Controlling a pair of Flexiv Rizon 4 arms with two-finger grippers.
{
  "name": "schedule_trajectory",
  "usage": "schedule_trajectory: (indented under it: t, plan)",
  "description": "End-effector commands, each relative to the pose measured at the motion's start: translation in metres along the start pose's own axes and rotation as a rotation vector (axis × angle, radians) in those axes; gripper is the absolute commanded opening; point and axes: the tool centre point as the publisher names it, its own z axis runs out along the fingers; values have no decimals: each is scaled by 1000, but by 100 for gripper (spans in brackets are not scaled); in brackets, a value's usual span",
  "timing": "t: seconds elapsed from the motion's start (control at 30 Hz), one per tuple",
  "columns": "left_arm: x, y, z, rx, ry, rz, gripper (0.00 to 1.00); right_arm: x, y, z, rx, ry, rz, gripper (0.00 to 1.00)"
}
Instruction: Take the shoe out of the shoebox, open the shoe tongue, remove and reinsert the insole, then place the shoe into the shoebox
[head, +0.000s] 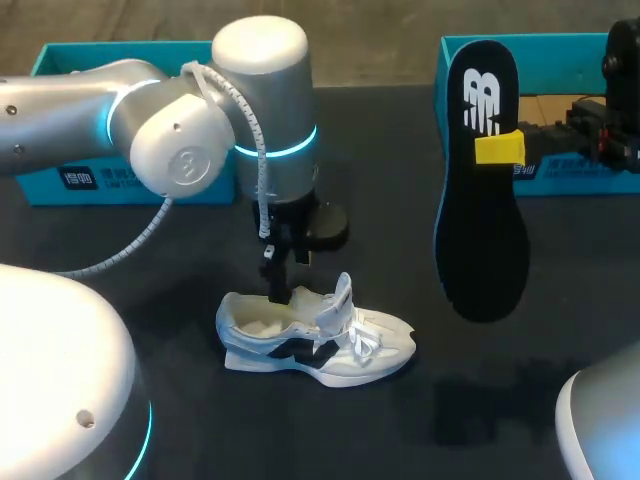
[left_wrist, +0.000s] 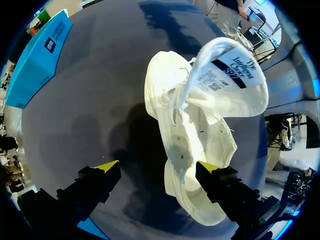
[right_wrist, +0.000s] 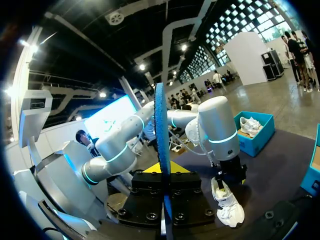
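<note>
Left gripper (head: 279, 290), head view: down at the heel opening of the shoe (head: 315, 340), which sits upright on the table (head: 420, 430), outside the shoebox (head: 455, 60). Right gripper (head: 499, 148) is up in the air pinching the insole (head: 482, 230), wider end hanging down, well apart from the shoe.

Left wrist view: left gripper (left_wrist: 159, 167) is spread, one fingertip over the heel cup, the other over bare table beside the shoe (left_wrist: 200, 100). Contact with the collar can't be told. Tongue (left_wrist: 235, 80) stands folded up and forward, throat open.

Right wrist view: right gripper (right_wrist: 162, 172) is clamped on the insole (right_wrist: 161, 130), seen edge-on; shoe (right_wrist: 227, 205) sits ahead and below.

Judgement: reinsertion is the step in hand. Brace the heel with the left gripper. Bring the insole's wide end in low under the tongue, aligned with the shoe's length, then press the heel end flat. Watch for laces snagging.
</note>
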Motion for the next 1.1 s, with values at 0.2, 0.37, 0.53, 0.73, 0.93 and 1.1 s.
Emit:
schedule_trajectory:
  t: [0.2,0.37,0.53,0.73,0.93,1.1]
  plan:
    - [0,-8,19,5,1,-9,96,-2,2,2,2,2,0,0]
    - [1,-11,24,3,2,-12,90,-2,2,2,2,2,0,0]
    - [-3,-12,29,-3,3,-17,78,-2,2,2,2,2,0,0]
    - [-2,-13,36,-9,8,-18,73,-2,2,2,2,2,0,0]
    - [0,-15,44,-10,20,-23,61,-2,2,2,2,2,0,0]
    - [0,-15,46,-8,23,-30,0,-2,2,2,2,2,0,0]
